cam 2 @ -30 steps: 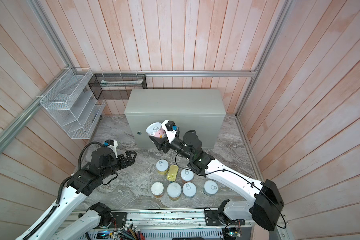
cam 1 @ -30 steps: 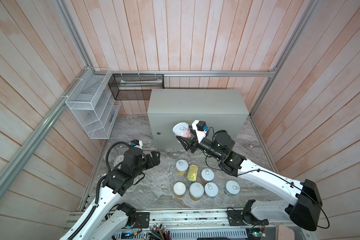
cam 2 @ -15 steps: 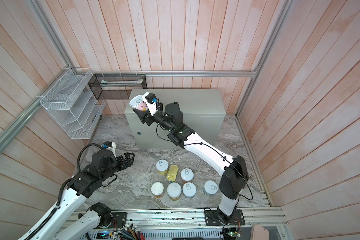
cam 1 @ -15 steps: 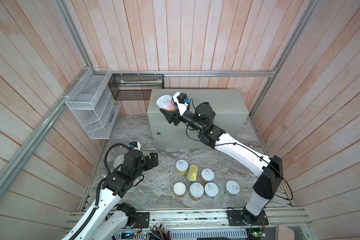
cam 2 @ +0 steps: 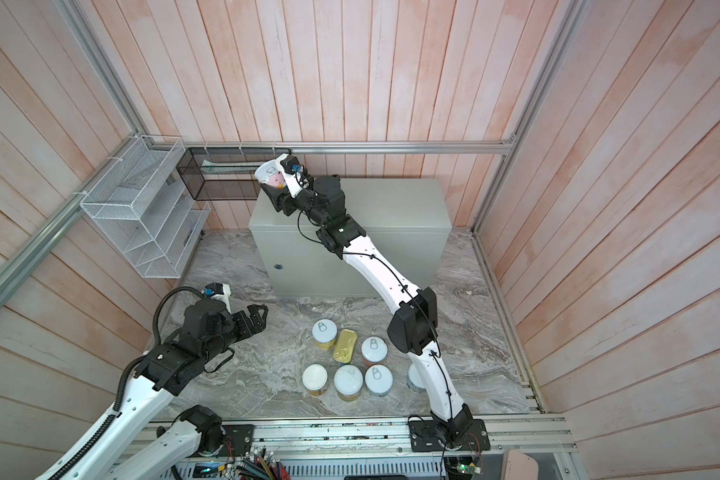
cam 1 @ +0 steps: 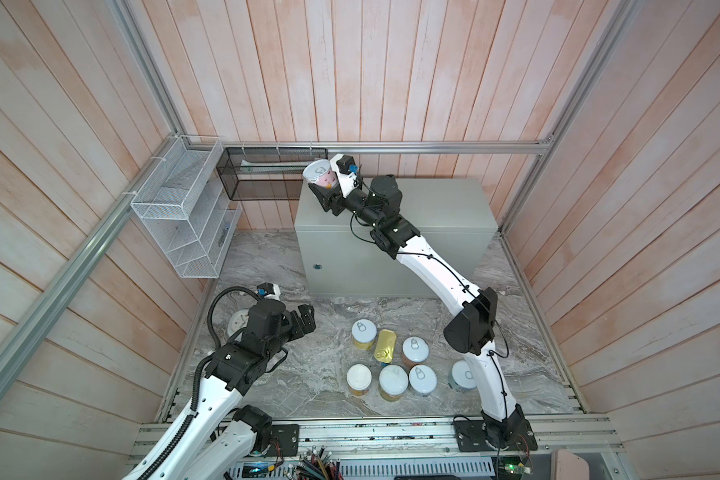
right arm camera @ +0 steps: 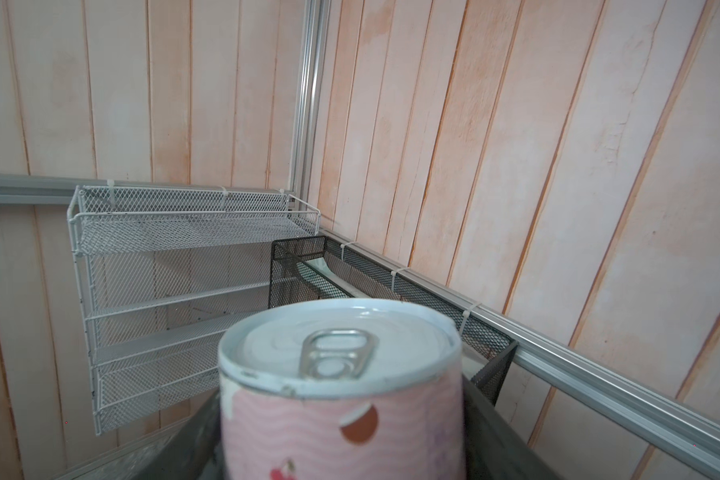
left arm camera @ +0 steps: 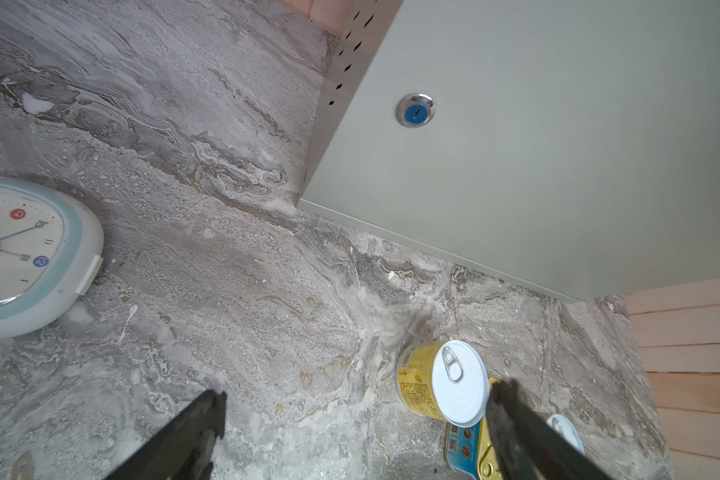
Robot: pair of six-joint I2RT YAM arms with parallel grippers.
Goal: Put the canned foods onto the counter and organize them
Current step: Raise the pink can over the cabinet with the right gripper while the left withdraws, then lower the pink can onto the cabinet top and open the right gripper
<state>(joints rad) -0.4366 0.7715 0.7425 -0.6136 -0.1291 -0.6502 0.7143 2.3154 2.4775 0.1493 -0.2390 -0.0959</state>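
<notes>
We have lifted the pink can [cam 1: 319, 178] up, and our right gripper [cam 1: 324, 188] squeezes it above the back corner of the box [cam 1: 441, 212] — next, set it down. Our left gripper [cam 1: 307, 319] is wide open, empty.

Now, pink on the pink can [right arm camera: 341, 415], fine wavy lines all over the label, one rust-orange dot, a red cherry, white lid with a silver pull tab. Plain grey-green across the counter [cam 1: 454, 208], blue-centred silver lock [left arm camera: 415, 109]. Grey marble surface [left arm camera: 225, 270], veined white and brown. Pale-blue rim and white face on the clock [left arm camera: 30, 257], blue hands, one red dot, one blue. Yellow label, white lid on the yellow can [left arm camera: 416, 386]. Gold lid on the gold tin [cam 1: 385, 347]. White for the mesh rack [cam 1: 184, 216], black for the mesh basket [cam 1: 267, 178].
</notes>
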